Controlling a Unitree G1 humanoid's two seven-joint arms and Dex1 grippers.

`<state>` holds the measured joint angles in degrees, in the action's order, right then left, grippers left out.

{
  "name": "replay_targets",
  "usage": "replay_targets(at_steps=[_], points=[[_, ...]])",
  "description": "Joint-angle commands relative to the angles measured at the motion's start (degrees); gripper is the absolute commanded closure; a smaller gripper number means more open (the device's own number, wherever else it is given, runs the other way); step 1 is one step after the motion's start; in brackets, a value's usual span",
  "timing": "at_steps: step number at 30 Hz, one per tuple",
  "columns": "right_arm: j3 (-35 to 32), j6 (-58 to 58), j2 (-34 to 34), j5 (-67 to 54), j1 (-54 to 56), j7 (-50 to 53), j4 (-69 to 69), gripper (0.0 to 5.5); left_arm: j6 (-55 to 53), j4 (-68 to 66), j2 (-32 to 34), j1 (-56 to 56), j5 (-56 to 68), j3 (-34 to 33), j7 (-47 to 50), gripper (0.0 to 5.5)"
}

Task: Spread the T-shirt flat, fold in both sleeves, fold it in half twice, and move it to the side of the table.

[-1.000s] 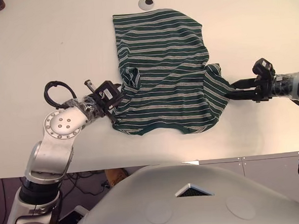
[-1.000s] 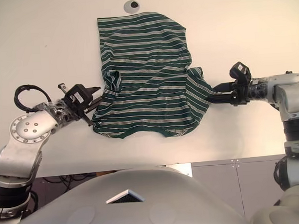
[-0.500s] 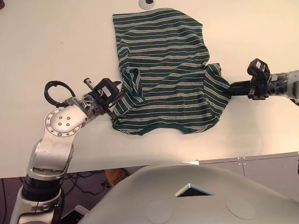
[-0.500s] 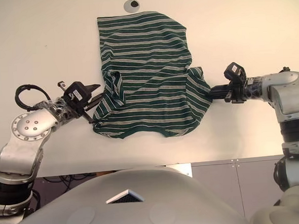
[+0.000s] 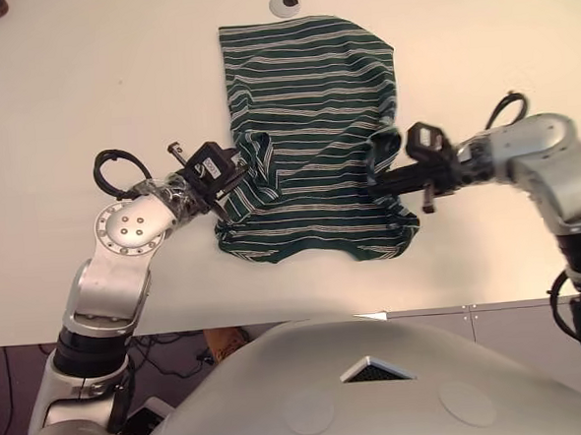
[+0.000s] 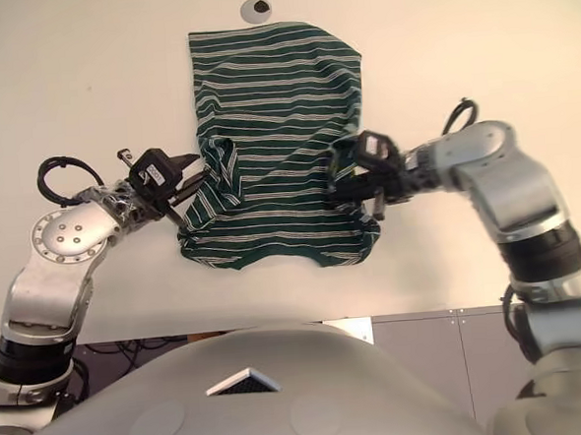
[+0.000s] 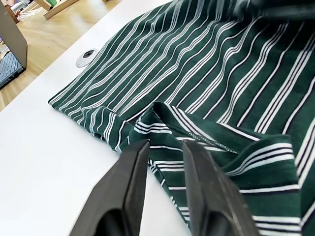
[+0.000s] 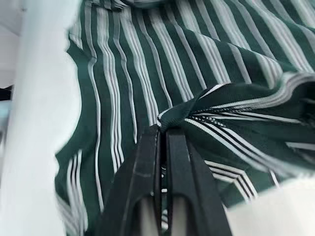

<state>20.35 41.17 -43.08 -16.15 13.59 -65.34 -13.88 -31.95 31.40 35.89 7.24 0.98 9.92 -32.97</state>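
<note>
T-shirt (image 5: 307,88) lies at centre of table (image 5: 113,51). Right gripper (image 5: 375,181) pinches right sleeve (image 5: 387,145) over shirt body. Left gripper (image 7: 165,147) is spread at left sleeve (image 5: 255,151). Caution: if you release w/ slack, sleeve likely bunches and fold goes crooked.

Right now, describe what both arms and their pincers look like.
The left arm and right arm are silver-grey shells; the left has a round elbow disc with small bolt holes. A black cable loops at each wrist. The left pincer and right pincer have smooth, tapered black fingers on black wrist blocks.
</note>
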Motion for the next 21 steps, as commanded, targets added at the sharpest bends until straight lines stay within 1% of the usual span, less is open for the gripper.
replay_targets(at_steps=[1, 5, 7, 9, 12, 14, 15, 17, 18, 19, 21], points=[[3.53, -0.63, 2.30, 3.58, -1.15, 4.20, 0.77, 4.88, 1.10, -1.14, 0.29, -0.37, -1.04, 0.09, 0.34, 4.34], [3.35, -0.96, 1.25, 3.31, -1.42, 4.02, -0.51, 4.15, 2.06, -1.84, 0.92, 0.21, -1.54, -0.34, -0.14, 4.34], [1.34, -0.86, -0.15, 0.76, -1.32, 1.94, -2.36, 3.78, 2.61, -2.09, 1.36, 0.96, -1.79, -0.58, -0.28, 4.34], [-2.58, 0.85, -0.42, -3.54, -0.28, -0.04, -3.59, 3.78, 3.33, -2.53, 1.67, 1.46, -1.89, -0.81, -0.39, 4.34], [-8.77, 3.64, 0.64, -8.71, 2.94, -0.47, -1.75, 3.78, 4.58, -3.21, 2.36, 2.44, -2.06, -1.22, -0.69, 4.34], [-12.45, -4.88, 2.34, -6.24, 4.06, 2.67, 0.65, 3.78, 7.43, -3.71, 3.63, 3.85, -2.47, -1.73, -1.25, 4.34], [-12.83, -9.06, 2.43, -3.66, 4.06, 4.56, 1.79, 3.78, 9.42, -4.36, 4.57, 4.25, -3.04, -1.94, -1.66, 4.34], [-11.44, -23.26, 0.04, 3.09, 2.07, 4.29, 5.07, 3.78, 14.96, -6.58, 7.41, 4.85, -3.62, -4.15, -3.18, 4.34], [-10.52, -30.53, -1.51, 6.04, 0.78, 3.02, 6.86, 3.74, 17.83, -8.15, 8.71, 4.54, -3.38, -5.52, -4.10, 4.15], [-9.72, -39.27, -3.00, 9.18, -0.70, 1.94, 8.80, 3.74, 20.96, -10.33, 9.81, 3.44, -3.40, -6.39, -4.96, 4.09], [-7.98, -58.70, -5.21, 16.65, -2.05, 3.10, 15.24, 3.74, 27.17, -14.46, 12.33, 1.82, -4.66, -6.31, -6.84, 3.79]])
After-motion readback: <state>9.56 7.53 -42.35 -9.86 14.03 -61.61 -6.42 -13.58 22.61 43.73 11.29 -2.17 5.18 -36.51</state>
